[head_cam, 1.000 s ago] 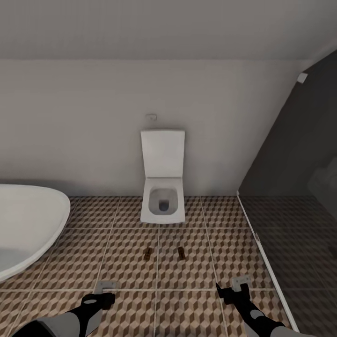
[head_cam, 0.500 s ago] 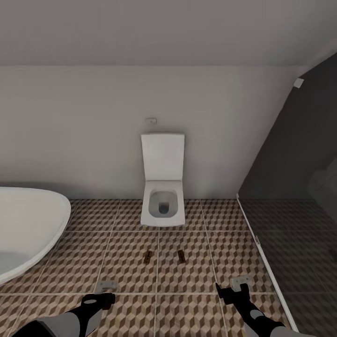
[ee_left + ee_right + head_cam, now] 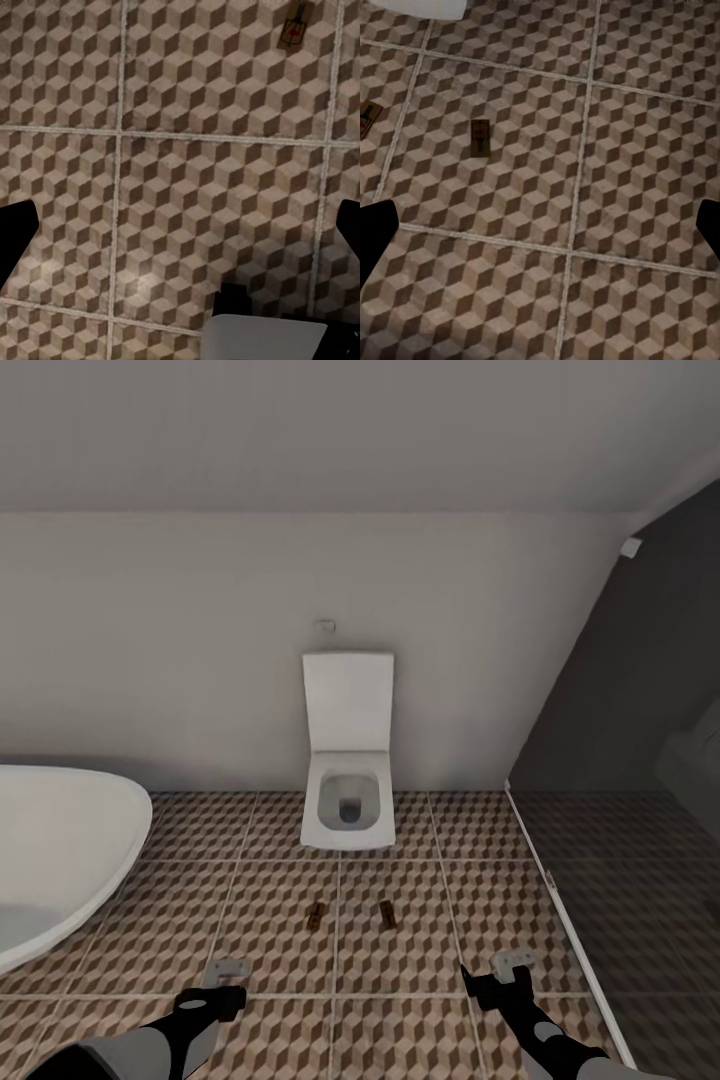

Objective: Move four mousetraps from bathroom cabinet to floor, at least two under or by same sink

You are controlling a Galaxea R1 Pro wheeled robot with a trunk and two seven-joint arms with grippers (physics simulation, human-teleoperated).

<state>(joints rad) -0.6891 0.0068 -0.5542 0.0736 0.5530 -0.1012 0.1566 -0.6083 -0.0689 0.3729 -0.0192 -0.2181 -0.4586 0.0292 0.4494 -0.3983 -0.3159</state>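
Nearest, the left claw (image 3: 226, 972) and the right claw (image 3: 511, 964) hang low over the bathroom floor (image 3: 420, 950), both spread wide and holding nothing. A bit farther, two mousetraps (image 3: 315, 916) (image 3: 386, 912) lie flat on the tiles, near each other. Behind them stands the white toilet (image 3: 347, 800) by the wall, with the bathtub (image 3: 60, 860) at the floor's left edge.
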